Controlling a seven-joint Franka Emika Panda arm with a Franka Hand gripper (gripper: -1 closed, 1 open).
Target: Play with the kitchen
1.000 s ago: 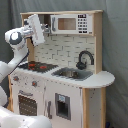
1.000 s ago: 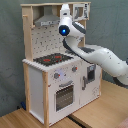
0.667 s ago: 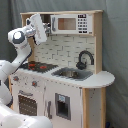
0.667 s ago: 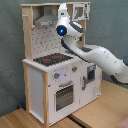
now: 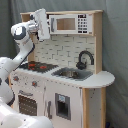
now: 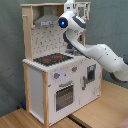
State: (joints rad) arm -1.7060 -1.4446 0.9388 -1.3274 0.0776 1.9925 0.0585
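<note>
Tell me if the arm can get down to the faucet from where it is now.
Probably yes. The gripper is up by the microwave, and the space above the sink looks open down to the faucet; nothing visible blocks the way.

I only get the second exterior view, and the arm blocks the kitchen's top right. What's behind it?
Observer: A microwave, plain in the first exterior view.
Operator: Is the gripper on it?
Observer: The gripper is up at the microwave's edge, on the first exterior view's left.
Operator: And the sink?
Observer: A black faucet arches over the sink, well below the gripper.
</note>
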